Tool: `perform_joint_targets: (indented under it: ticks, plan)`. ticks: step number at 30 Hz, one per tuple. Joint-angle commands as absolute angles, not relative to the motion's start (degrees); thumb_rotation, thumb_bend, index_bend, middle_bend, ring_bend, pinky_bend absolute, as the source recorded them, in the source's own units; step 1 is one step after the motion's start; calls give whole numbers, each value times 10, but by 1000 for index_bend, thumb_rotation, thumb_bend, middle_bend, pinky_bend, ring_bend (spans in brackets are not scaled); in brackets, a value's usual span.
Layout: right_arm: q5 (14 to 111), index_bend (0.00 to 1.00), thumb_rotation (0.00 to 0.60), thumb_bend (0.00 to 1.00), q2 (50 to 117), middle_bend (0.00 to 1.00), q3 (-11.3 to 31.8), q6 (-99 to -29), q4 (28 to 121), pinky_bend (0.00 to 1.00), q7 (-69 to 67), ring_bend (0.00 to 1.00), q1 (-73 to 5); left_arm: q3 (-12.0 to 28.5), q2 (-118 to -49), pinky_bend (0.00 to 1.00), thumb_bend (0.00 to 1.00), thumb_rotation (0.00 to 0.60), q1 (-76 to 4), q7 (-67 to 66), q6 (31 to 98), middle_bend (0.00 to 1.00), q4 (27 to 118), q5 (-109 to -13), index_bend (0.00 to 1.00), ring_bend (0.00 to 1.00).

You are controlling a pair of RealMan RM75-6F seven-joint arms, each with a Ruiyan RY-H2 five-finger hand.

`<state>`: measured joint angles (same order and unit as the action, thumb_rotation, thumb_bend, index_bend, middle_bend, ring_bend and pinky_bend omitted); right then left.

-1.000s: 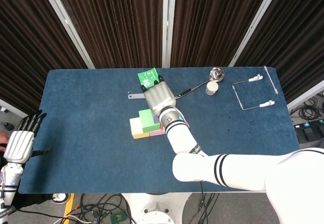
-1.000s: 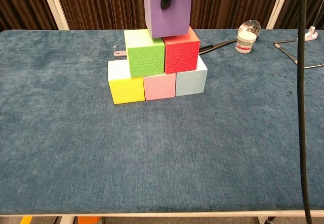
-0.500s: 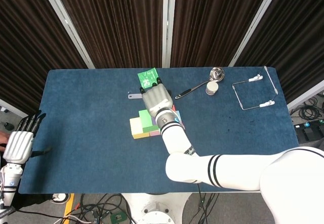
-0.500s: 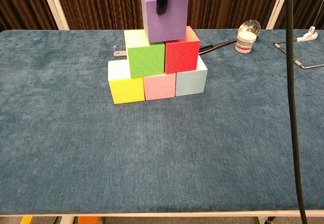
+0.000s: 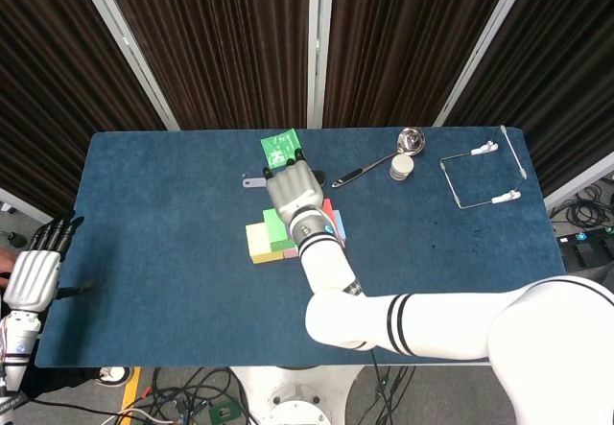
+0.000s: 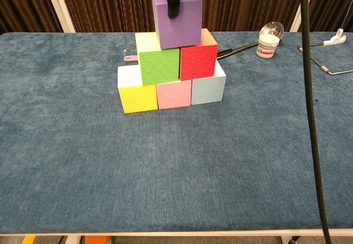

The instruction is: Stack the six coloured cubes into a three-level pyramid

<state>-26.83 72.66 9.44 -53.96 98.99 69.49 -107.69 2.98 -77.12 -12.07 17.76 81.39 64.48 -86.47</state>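
Now the right hand [image 5: 295, 188] pinches the purple cube [image 6: 177, 19], one finger down its front face, at the seam between the green cube [image 6: 159, 65] and red cube [image 6: 198, 61]; centre it there, settle it flat, then let go gently

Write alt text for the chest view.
A purple cube, with a dark finger on its front, sits on top of a green cube and a red cube. Those two rest on a row of yellow, pink and pale blue cubes on a blue table.
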Motion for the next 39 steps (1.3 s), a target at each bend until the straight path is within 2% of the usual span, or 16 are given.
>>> perform_joint_targets:
  ticks: [1,39]
  plan:
    - [-269,0,600,104,731,684,100,-541,983,0,702,127,-1074,30,-773,100,32,600,-120,179,814,8,642,-865,61,0]
    - [-287,0,600,86,752,673,170,-583,972,0,781,127,-1034,27,-780,100,33,600,-120,189,807,8,629,-864,61,0]
